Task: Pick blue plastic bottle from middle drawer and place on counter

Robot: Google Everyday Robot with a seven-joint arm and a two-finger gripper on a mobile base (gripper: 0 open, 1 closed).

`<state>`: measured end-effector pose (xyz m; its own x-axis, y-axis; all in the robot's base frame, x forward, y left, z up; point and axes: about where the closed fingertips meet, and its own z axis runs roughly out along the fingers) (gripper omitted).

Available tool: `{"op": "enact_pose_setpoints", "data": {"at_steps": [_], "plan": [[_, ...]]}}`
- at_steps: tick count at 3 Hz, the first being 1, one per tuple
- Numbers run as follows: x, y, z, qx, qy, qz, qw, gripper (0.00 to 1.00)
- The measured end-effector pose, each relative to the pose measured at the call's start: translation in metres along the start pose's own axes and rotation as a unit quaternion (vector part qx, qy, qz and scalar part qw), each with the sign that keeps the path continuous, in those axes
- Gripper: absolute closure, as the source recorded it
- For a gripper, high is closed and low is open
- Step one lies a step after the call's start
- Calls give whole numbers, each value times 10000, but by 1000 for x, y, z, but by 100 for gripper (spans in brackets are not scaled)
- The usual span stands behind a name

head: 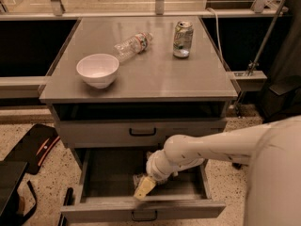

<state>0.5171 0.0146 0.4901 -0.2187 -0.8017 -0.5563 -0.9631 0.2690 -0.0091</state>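
The middle drawer is pulled open below the counter. My gripper reaches down into it from the right, its cream tip low over the dark floor near the drawer's front panel. A small pale patterned piece just behind the tip looks like the blue plastic bottle, lying on the drawer floor and mostly hidden by the gripper. I cannot tell whether the gripper touches it.
On the counter stand a white bowl, a clear bottle with a red-and-white band lying on its side, and a soda can. The upper drawer front is closed. A black bag lies on the floor at left.
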Motion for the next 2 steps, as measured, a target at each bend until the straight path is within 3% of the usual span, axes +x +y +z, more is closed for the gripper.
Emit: {"op": "enact_pose_setpoints", "data": {"at_steps": [1, 2], "plan": [[8, 10, 42, -76, 101, 285, 9995, 0], [8, 10, 42, -76, 101, 284, 9995, 0]]}}
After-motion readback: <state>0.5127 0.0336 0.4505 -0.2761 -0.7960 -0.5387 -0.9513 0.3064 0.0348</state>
